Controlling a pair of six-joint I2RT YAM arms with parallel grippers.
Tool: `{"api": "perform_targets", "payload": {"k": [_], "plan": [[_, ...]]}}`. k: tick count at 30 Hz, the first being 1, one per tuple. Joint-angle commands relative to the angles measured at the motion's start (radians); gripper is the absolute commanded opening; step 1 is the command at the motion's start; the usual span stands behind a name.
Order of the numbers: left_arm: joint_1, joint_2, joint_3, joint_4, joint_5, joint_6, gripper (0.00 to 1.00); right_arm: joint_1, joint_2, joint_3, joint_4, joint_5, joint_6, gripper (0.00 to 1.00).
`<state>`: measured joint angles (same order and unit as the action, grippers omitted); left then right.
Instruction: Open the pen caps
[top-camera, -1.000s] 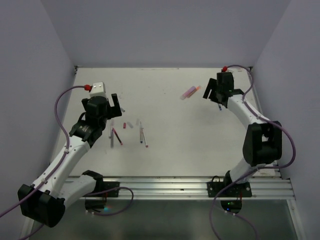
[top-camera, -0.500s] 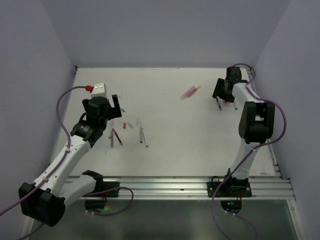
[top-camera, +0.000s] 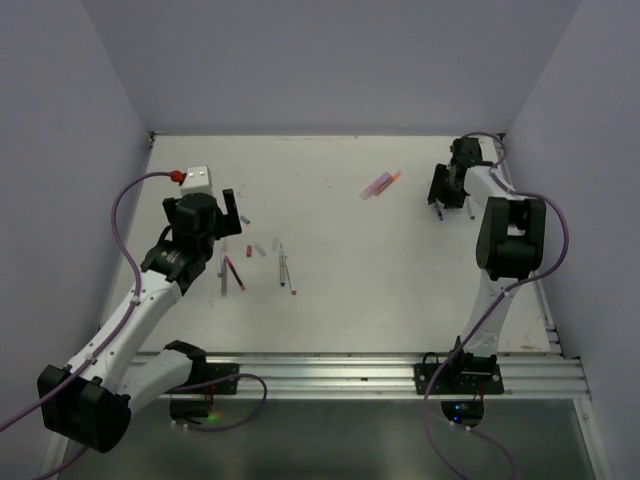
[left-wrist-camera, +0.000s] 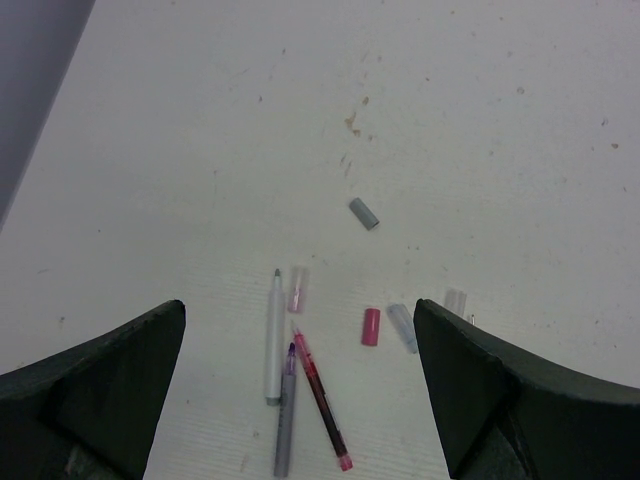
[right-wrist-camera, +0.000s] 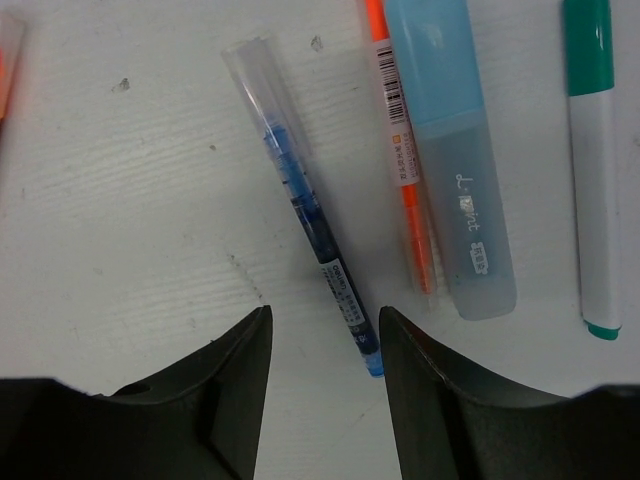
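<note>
A slim blue pen (right-wrist-camera: 310, 215) with a clear plastic cap (right-wrist-camera: 255, 75) lies on the white table (right-wrist-camera: 130, 230). Its uncapped end sits between the parted, unclamped right fingers (right-wrist-camera: 225, 400). The left fingers (left-wrist-camera: 110, 380) are spread wide above a loose pink cap (left-wrist-camera: 371, 327).

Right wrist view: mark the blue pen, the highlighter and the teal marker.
blue pen (right-wrist-camera: 312, 225), right wrist view, barrel.
highlighter (right-wrist-camera: 450, 170), right wrist view, blue body.
teal marker (right-wrist-camera: 597, 220), right wrist view, white body.
</note>
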<state>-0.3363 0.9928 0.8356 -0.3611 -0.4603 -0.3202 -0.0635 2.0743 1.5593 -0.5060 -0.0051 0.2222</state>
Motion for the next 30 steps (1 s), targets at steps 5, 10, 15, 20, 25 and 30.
{"api": "perform_targets", "payload": {"k": [5, 10, 15, 20, 25, 30], "plan": [[0.008, -0.013, -0.004, 0.033, -0.037, 0.026, 1.00, 0.004, 0.021, -0.007, 0.021, 0.004, -0.030, 0.50], [0.010, -0.010, -0.006, 0.034, -0.034, 0.027, 1.00, 0.014, 0.044, 0.005, 0.004, 0.030, -0.060, 0.47], [0.011, -0.005, -0.004, 0.033, -0.034, 0.029, 1.00, 0.047, 0.059, 0.027, -0.040, 0.077, -0.067, 0.40], [0.016, -0.009, -0.006, 0.034, -0.035, 0.029, 1.00, 0.056, 0.069, 0.028, -0.049, 0.071, -0.063, 0.26], [0.017, -0.008, -0.006, 0.036, -0.017, 0.027, 1.00, 0.099, 0.029, -0.010, -0.040, 0.076, -0.072, 0.00], [0.017, -0.010, -0.009, 0.045, 0.053, 0.006, 1.00, 0.172, -0.121, -0.094, 0.012, 0.070, -0.031, 0.00]]}}
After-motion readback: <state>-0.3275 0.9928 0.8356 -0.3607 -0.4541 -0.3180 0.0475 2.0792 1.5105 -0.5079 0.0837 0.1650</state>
